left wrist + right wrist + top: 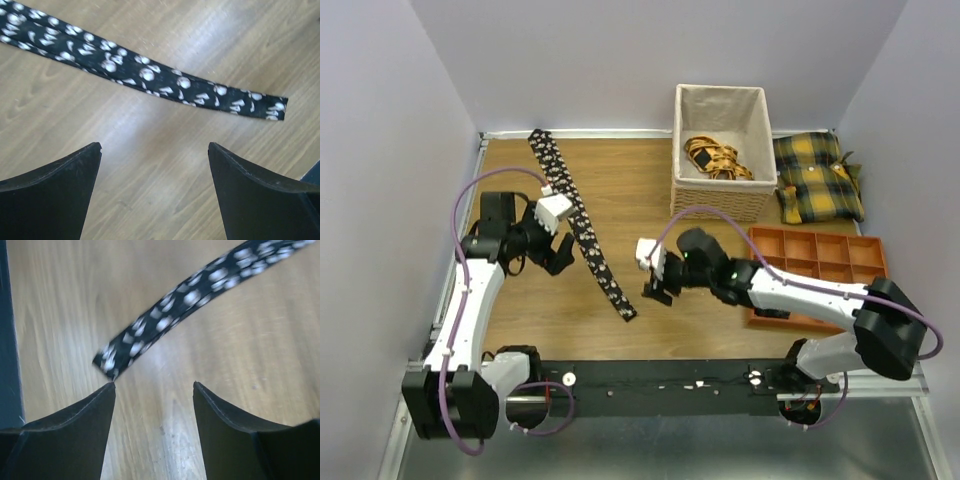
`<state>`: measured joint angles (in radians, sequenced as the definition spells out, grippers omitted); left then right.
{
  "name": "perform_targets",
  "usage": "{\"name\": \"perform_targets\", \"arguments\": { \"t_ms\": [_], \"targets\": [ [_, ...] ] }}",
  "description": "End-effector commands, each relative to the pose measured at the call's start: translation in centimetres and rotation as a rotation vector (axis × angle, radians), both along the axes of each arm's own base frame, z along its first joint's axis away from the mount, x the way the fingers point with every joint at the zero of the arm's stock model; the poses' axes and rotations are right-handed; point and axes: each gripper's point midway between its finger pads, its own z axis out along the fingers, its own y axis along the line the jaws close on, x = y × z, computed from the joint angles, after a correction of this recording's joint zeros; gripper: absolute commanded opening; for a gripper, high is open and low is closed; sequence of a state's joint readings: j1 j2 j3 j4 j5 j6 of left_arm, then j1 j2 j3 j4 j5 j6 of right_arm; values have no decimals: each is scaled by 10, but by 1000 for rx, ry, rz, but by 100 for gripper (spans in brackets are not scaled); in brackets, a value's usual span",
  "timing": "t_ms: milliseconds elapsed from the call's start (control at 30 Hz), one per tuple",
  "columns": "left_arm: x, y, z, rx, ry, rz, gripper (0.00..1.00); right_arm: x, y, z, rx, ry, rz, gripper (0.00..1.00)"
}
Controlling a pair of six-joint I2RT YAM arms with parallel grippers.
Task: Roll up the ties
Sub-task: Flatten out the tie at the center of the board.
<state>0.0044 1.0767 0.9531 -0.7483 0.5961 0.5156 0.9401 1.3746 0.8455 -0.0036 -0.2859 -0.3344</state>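
My fingers (50, 200): matt black plastic. Tie (145, 75): black printed cloth, faint sheen. Table (150, 150): smooth, lightly glossy wood grain. Basket (720, 202): woven wicker, cloth-lined. Tray (810, 232): orange plastic.

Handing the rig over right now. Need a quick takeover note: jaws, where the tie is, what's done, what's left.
Left gripper: jaws open, empty, over bare table just left of the tie.
Right gripper: jaws open, empty, right beside the tie's near end, not gripping it.
Tie: flat, unrolled strip lying diagonally from the back-left corner towards the front middle.
Done: no roll started on this tie.
Left: probably take the near end and roll the whole strip into a coil.
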Motion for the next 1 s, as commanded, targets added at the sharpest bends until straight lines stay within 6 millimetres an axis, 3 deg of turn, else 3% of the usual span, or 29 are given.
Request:
{"name": "perform_targets", "arguments": {
  "t_ms": [0,33,133,367,467,533,667,967],
  "targets": [
    [-22,-7,-12,-5,-68,-76,99,-19,21,-27,-51,-297,306,68],
    [-27,-8,-14,-9,-76,-77,99,-28,21,-50,-141,-312,339,65],
    [-31,-8,-19,-7,-84,-82,99,-39,21,-74,-238,-436,400,63],
    [-30,-1,-29,48,-85,-91,99,-48,40,-84,-278,-505,455,62],
    [-27,0,-28,50,-91,-90,99,-46,36,-100,-359,-473,460,49],
    [-26,0,-27,51,-94,-92,99,-42,34,-104,-410,-470,472,46],
    [-27,0,-28,57,-98,-104,99,-58,28,-114,-424,-440,571,46],
    [-27,-3,-28,49,-90,-116,99,-60,31,-129,-470,-404,602,47]
  ]
}}
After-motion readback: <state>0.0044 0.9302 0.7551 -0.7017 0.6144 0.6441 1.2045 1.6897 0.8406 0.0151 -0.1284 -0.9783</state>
